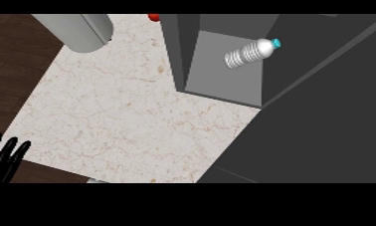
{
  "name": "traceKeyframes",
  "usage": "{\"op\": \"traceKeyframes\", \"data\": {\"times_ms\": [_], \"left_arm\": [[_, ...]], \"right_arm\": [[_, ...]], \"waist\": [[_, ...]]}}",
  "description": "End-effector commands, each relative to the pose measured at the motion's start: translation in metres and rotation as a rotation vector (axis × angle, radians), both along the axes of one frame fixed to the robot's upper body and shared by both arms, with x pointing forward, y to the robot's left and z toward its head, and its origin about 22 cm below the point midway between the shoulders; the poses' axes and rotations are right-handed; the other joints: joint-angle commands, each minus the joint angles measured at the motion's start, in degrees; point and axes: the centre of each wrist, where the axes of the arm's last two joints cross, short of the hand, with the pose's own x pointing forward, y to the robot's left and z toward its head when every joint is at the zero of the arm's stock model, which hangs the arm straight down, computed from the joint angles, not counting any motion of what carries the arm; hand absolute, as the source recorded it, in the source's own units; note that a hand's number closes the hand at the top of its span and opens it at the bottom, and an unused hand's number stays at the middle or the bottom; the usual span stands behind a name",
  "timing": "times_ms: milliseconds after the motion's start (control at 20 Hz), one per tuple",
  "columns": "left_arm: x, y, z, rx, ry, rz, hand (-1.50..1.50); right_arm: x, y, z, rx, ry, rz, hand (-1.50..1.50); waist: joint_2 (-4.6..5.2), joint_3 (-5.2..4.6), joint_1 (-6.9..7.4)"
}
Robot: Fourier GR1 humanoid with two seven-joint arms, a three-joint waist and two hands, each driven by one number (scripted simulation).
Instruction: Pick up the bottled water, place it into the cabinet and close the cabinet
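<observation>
clear bottled water [251, 53] lies in cabinet [220, 83], cap toward upper right.

I read the counter top [132, 110] as pale veined stone, matt. Cabinet [220, 78]: dark grey panels, smooth and matt. Bottled water [248, 54]: ribbed translucent plastic, slightly glossy, with a cyan cap. The grey cylinder [77, 31] is smooth, possibly metal. Floor [18, 46]: dark wood grain.
</observation>
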Motion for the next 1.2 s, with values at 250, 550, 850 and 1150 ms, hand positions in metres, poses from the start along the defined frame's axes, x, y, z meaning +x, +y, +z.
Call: {"op": "traceKeyframes", "data": {"times_ms": [250,550,850,1150], "left_arm": [[0.001,0.01,0.004,-0.031,-0.009,0.021,-1.5],[-0.007,0.023,0.001,-0.032,0.026,0.037,-1.5],[-0.007,0.015,0.001,-0.044,0.042,0.005,-1.5],[-0.009,0.019,0.004,-0.053,0.022,0.015,-1.5]], "right_arm": [[0.088,0.027,-0.011,0.009,0.164,-0.25,1.5],[0.158,0.045,0.006,-0.004,0.197,-0.438,1.5],[0.227,0.071,0.029,-0.069,0.17,-0.494,1.5],[0.249,0.075,0.025,-0.077,0.186,-0.525,1.5]], "waist": [[-0.79,0.55,-1.61],[-1.39,0.72,-3.38],[-1.38,0.9,-4.91],[-1.76,0.93,-5.83]]}}
